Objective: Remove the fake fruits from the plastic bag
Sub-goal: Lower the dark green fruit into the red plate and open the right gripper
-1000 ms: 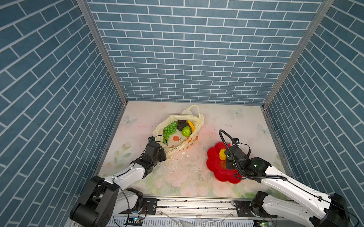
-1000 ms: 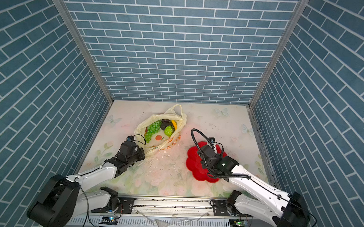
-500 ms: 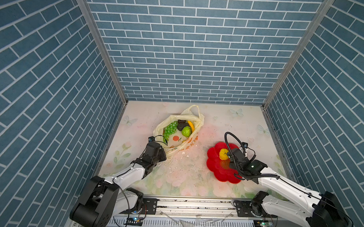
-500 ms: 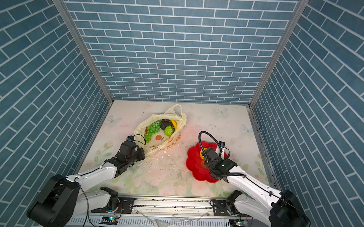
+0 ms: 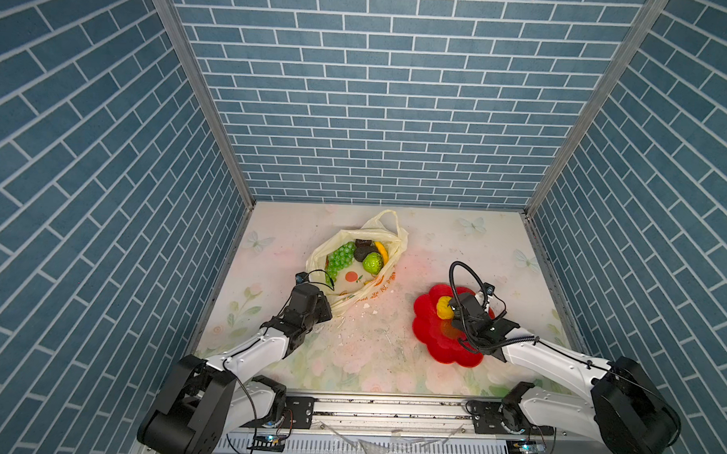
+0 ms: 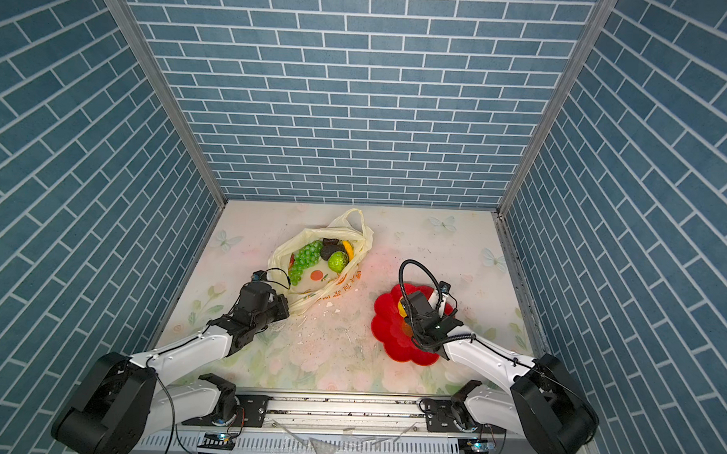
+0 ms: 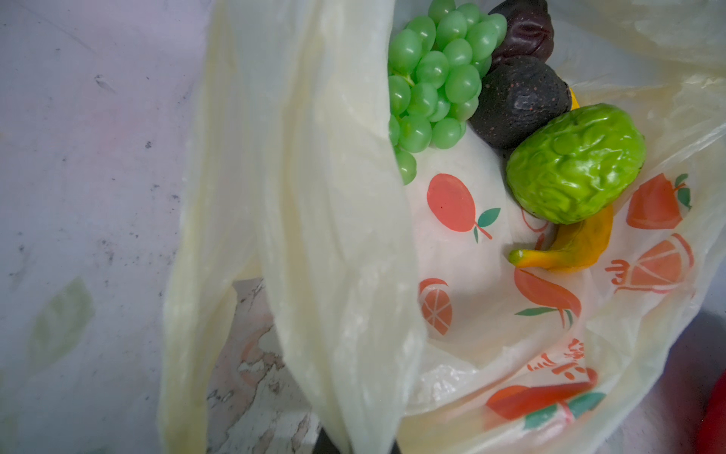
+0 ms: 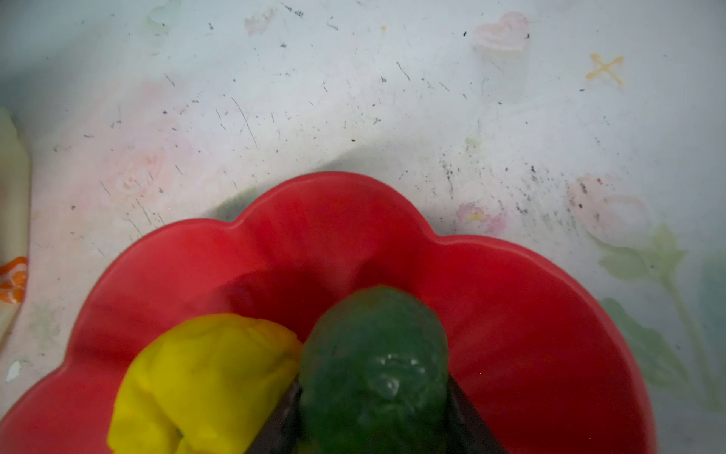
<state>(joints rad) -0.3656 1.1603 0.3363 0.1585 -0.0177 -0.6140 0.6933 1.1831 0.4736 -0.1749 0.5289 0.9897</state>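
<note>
The right gripper (image 8: 371,393) is clenched on a green bumpy fruit (image 8: 373,346), one dark finger showing on each side of it in the right wrist view. It hangs over the red flower-shaped plate (image 5: 426,338), which sits toward the right edge of the surface (image 5: 391,341), nearer the front edge than the back. A yellow lump (image 5: 443,307) already lies in the plate, just beside the held fruit on the side facing the bag. Whether the green fruit touches the plate floor I cannot tell.

The left gripper (image 5: 327,312) is clamped on the plastic bag (image 5: 376,284), pinching a fold of film at the bag's near-left end. The bag lies left of the middle of the surface, its long axis running from that pinch toward the back edge, mouth gaping upward. Inside are the green grape bunch (image 7: 436,78), two dark brown fruits (image 7: 518,102), a green round fruit (image 7: 575,165) and the banana (image 7: 569,247), whose long axis lies across the bag with its stem pointing toward the grapes.

The drop looks to be the step in hand: the plate is directly under the fruit, so letting go should do, though the fruit may roll against the yellow lump. For the next pick the bag lies leftward and farther back from the right gripper; the left arm is nearer but occupied holding the bag open.
</note>
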